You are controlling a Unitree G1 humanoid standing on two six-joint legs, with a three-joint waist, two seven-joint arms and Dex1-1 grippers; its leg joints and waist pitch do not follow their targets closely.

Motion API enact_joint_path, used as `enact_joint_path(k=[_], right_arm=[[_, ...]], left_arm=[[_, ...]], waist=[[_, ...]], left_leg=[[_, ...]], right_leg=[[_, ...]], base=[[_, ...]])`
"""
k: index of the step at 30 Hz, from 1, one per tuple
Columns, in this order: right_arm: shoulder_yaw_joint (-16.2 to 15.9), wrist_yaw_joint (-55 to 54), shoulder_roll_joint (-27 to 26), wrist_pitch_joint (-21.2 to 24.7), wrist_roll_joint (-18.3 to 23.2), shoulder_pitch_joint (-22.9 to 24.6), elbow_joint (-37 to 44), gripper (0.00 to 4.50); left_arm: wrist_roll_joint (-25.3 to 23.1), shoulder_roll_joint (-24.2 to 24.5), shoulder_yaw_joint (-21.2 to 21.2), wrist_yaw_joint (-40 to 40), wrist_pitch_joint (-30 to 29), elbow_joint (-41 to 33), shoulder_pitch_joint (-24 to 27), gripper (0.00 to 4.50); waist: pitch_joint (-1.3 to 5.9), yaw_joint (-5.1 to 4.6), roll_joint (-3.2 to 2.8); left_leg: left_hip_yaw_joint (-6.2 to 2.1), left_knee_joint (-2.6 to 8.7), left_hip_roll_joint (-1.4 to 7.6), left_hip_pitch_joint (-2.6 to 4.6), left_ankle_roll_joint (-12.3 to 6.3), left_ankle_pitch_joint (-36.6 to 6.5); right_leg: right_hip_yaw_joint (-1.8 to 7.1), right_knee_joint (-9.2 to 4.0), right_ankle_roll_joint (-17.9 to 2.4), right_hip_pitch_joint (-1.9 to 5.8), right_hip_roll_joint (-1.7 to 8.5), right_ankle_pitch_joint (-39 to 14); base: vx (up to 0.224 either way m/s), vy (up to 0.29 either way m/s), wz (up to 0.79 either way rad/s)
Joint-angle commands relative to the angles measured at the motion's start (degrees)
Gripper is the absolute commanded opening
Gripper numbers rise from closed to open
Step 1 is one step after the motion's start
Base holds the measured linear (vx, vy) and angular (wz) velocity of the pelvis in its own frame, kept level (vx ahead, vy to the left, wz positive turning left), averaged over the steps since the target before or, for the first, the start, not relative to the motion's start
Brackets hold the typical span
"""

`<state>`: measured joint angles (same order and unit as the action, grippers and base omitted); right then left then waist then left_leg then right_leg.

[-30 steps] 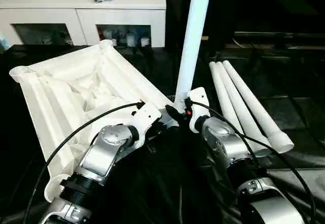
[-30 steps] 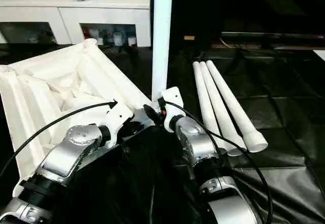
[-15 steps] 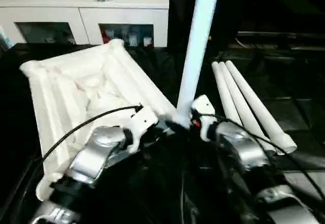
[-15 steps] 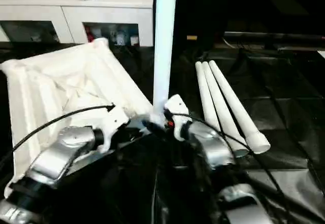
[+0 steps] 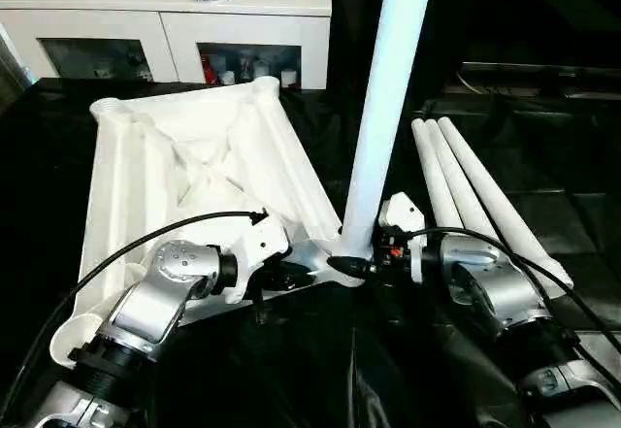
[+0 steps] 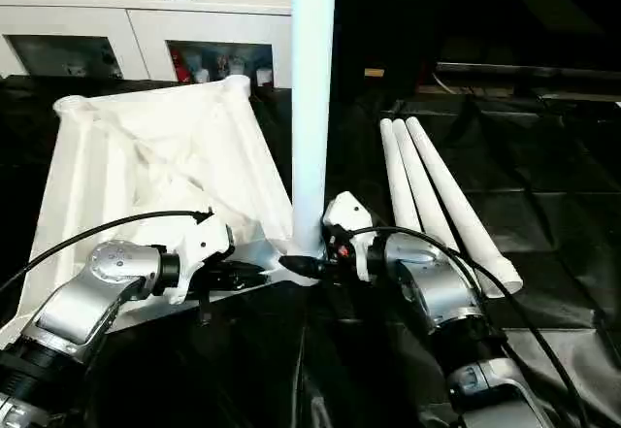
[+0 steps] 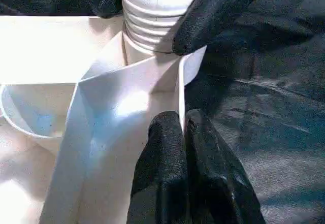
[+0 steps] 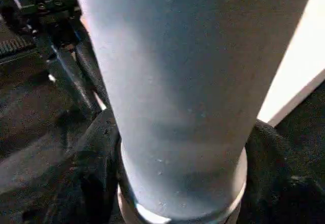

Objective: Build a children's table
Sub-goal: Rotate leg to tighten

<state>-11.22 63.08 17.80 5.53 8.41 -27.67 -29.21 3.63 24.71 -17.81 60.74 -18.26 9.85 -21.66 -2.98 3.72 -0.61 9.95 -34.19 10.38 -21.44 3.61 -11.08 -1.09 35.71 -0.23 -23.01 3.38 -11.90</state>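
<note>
Both forearms are rounded silver metal housings with black ribbed collars. White plastic wrist blocks carry the black two-fingered left hand (image 5: 296, 275) and black two-fingered right hand (image 5: 351, 265). Black cables arc over each forearm. The finger pads (image 7: 167, 173) are textured black rubber.

Upright leg (image 5: 386, 108) top cut off.

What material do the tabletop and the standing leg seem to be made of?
Tabletop: likely moulded white plastic, matte, judging by its thin ribs and round corner sockets. Standing leg: apparently the same white plastic, smooth with a slight sheen, with moulded thread ridges at its base.
</note>
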Motion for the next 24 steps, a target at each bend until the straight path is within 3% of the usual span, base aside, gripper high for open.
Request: enact_joint_path(k=[1,4,7,9,13,16,17,19,22,24], right_arm=[[-1.99,2.14,-0.08,0.9,0.28,0.82,1.92,2.75],[-2.33,0.77,-1.05,0.97,-0.16,1.28,1.74,2.73],[-1.56,-7.33,-3.85,0.34,-3.0,0.14,-1.98,2.72],[-0.23,-17.0,-7.32,0.97,-5.27,-1.83,-6.6,2.72],[2.44,-26.59,-11.56,2.82,-4.99,-3.75,-10.19,2.72],[4.19,-31.75,-13.66,4.11,-4.36,-4.87,-12.12,2.72],[5.28,-35.66,-15.62,3.95,-4.04,-5.97,-14.19,2.72],[4.49,-36.27,-17.06,1.32,-5.38,-6.55,-15.49,2.72],[4.16,-35.75,-17.24,-0.89,-6.04,-6.55,-15.73,2.72],[5.08,-33.85,-16.93,-1.21,-4.76,-6.56,-15.46,3.28]], left_arm=[[1.6,-0.21,0.01,0.8,1.84,-1.02,-0.94,0.0],[1.25,-0.89,0.2,-0.44,1.61,-0.91,-0.78,0.0],[-0.04,-2.97,0.8,-4.95,0.87,0.09,-1.36,0.0],[-1.69,-5.6,1.65,-10.47,-0.11,1.51,-2.43,0.0],[-2.45,-8.62,2.38,-15.04,-2.33,1.82,-3.24,0.0],[-2.93,-10.23,2.56,-17.45,-3.22,1.89,-3.65,0.0],[-3.69,-12.32,2.96,-21.38,-4.65,1.88,-4.08,0.0],[-4.74,-14.7,3.66,-26.13,-5.6,2.3,-4.38,0.0],[-4.95,-15.42,3.46,-26.53,-5.44,2.29,-4.25,0.0],[-4.9,-15.62,2.98,-26.06,-5.29,1.8,-3.86,0.0]], waist=[[3.68,-0.02,0.03],[3.66,-0.04,0.0],[3.57,-0.13,0.01],[3.3,-0.77,-0.07],[3.28,-1.51,-0.16],[3.4,-1.67,-0.28],[3.52,-1.8,-0.39],[3.59,-1.64,-0.46],[3.84,-1.33,-0.29],[3.84,-1.26,-0.14]], left_leg=[[-0.49,3.72,2.42,0.66,-3.82,-7.43],[-0.49,3.73,2.45,0.69,-3.75,-7.47],[-0.5,3.8,2.4,0.66,-3.06,-7.9],[-0.66,4.14,2.23,0.65,-0.82,-10.57],[-0.79,4.22,2.17,0.78,0.49,-12.63],[-0.81,4.21,2.17,0.76,0.42,-11.82],[-0.71,4.11,2.21,0.74,0.27,-10.85],[-0.7,4.03,2.22,0.73,0.03,-10.34],[-0.6,3.75,2.09,0.45,-1.66,-7.8],[-0.53,3.68,2.08,0.38,-2.69,-6.92]], right_leg=[[1.83,-3.67,-15.52,2.99,3.79,-1.48],[1.84,-3.69,-15.54,2.91,3.83,-1.73],[1.83,-3.79,-15.41,2.84,3.8,-2.8],[1.84,-4.21,-14.46,2.8,3.87,-8.19],[2.03,-4.6,-12.95,2.62,3.99,-12.74],[2.04,-4.55,-12.86,2.58,3.84,-11.19],[2.03,-4.31,-13.51,2.55,3.73,-8.18],[1.93,-4.24,-14.03,2.66,3.76,-6.35],[1.91,-3.92,-14.52,2.99,3.78,-1.73],[1.87,-3.79,-14.82,3.08,3.74,-0.21]], base=[[0.0,0.0,0.0],[0.0,0.0,0.0],[0.0,0.0,0.0],[0.0,0.0,0.0],[0.0,0.0,0.0],[0.0,0.0,0.0],[0.0,0.0,0.0],[0.0,0.0,0.0],[0.0,0.0,0.0],[0.0,0.0,0.0]])
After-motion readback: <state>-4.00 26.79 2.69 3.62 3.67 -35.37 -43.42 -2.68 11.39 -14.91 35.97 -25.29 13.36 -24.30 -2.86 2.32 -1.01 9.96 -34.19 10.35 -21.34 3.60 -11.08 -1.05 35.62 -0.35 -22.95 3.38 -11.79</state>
